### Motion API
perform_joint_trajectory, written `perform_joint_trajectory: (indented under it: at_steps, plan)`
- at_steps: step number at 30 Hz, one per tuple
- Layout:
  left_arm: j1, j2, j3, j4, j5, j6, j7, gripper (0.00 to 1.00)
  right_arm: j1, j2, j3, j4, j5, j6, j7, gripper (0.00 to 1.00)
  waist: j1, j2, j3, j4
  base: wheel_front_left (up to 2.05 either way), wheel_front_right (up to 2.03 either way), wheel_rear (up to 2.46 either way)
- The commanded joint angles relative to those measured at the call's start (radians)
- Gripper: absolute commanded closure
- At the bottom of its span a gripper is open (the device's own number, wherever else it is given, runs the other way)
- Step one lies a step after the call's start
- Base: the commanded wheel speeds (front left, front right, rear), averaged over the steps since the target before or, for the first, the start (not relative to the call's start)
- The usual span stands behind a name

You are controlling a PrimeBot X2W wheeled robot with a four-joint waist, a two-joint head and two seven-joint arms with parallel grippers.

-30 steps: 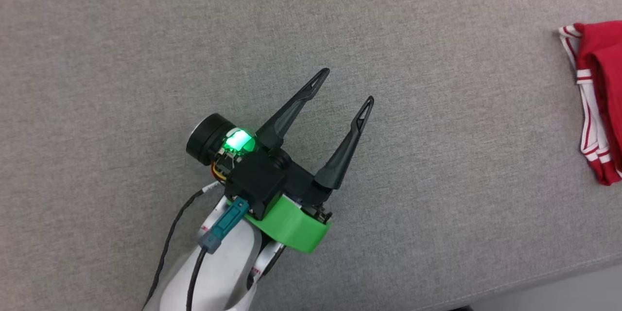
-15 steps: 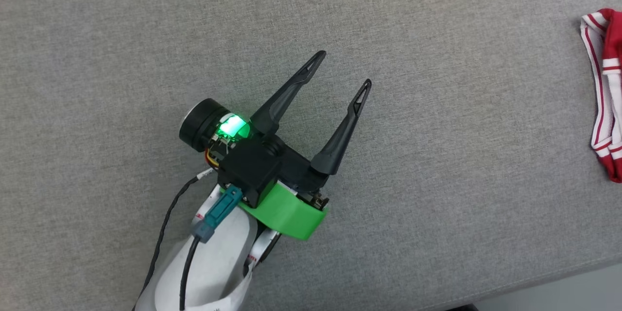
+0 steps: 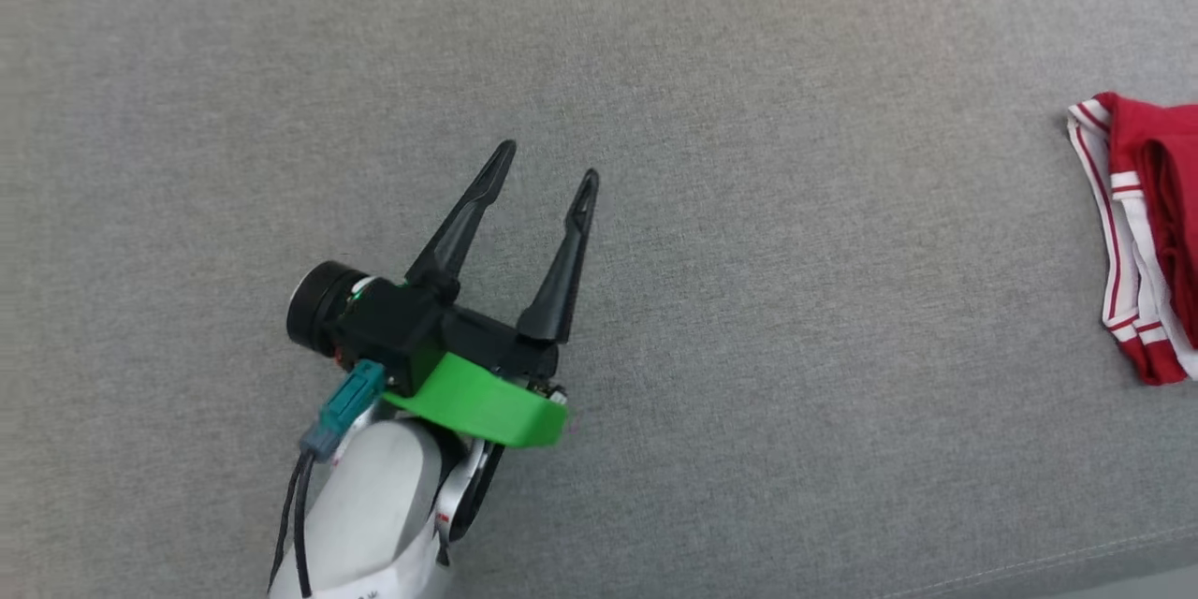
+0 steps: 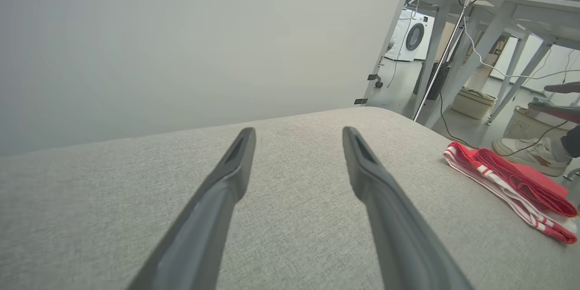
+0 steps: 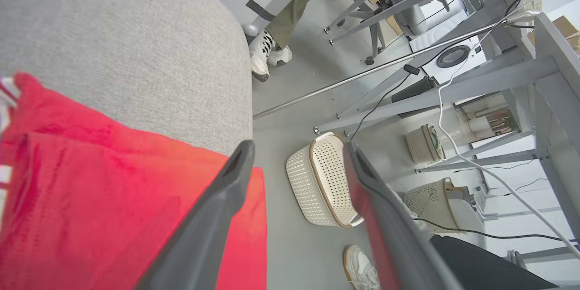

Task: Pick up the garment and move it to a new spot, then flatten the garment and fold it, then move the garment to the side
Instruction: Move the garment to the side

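In the head view, the left gripper (image 3: 547, 159), two long dark fingers on a green collar, is held over the middle of the grey fabric-covered desk (image 3: 796, 65), its jaws apart and nothing between them. The garment (image 3: 1146, 234), a red jersey with red-and-white striped trim, is seen folded at the desk's right edge.

In the left wrist view, the left gripper (image 4: 299, 130) is pointed across the bare desk (image 4: 68, 190), and the garment (image 4: 512, 176) is seen as a flat bundle near the desk's far right corner.

In the right wrist view, the right gripper (image 5: 299, 146) is held above the garment (image 5: 113, 199) at the desk (image 5: 113, 31) edge, its jaws apart and no cloth pinched.

The last step, moving the garment aside, is judged all but done. Next, a clean withdrawal of the right arm is called for, without the folds being snagged.
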Motion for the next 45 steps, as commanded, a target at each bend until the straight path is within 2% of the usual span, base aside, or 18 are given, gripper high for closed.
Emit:
perform_joint_trajectory:
  at_steps: [1,7,14,18,23,30,36,45]
  plan:
    - [0.026,-0.005,0.021,0.007,-0.007,0.004,-0.006,0.0,0.024,0.025,0.007,-0.028,0.023,-0.002,-0.007,0.0,0.0,0.0,-0.125,0.056,0.0,0.0,0.0]
    - [0.112,-0.018,0.105,0.046,-0.012,0.002,-0.006,0.0,0.099,0.151,0.005,-0.178,0.136,-0.002,-0.013,0.0,0.0,0.0,-0.235,0.097,0.0,0.0,0.0]
    - [0.176,-0.025,0.161,0.096,-0.01,-0.001,-0.006,0.0,0.238,0.318,-0.016,-0.345,0.221,-0.002,-0.049,0.0,0.0,0.0,-0.313,0.141,0.0,0.0,0.0]
    - [0.206,-0.029,0.179,0.111,-0.004,-0.002,-0.006,0.0,0.33,0.407,-0.027,-0.412,0.256,-0.002,-0.089,0.0,0.0,0.0,-0.341,0.167,0.0,0.0,0.0]
    - [0.239,-0.036,0.202,0.117,-0.002,-0.003,-0.006,0.0,0.424,0.488,-0.015,-0.447,0.271,-0.002,-0.146,0.0,0.0,0.0,-0.357,0.189,0.0,0.0,0.0]
    - [0.267,-0.042,0.206,0.154,-0.014,-0.005,-0.006,0.0,0.474,0.529,0.04,-0.392,0.285,-0.002,-0.231,0.0,0.0,0.0,-0.365,0.209,0.0,0.0,0.0]
    - [0.276,-0.045,0.223,0.164,0.001,-0.006,-0.006,0.0,0.493,0.579,0.028,-0.342,0.286,-0.002,-0.284,0.0,0.0,0.0,-0.369,0.22,0.0,0.0,0.0]
    - [0.289,-0.047,0.238,0.135,0.023,-0.007,-0.006,0.0,0.485,0.588,0.043,-0.292,0.268,-0.002,-0.314,0.0,0.0,0.0,-0.373,0.217,0.0,0.0,0.0]
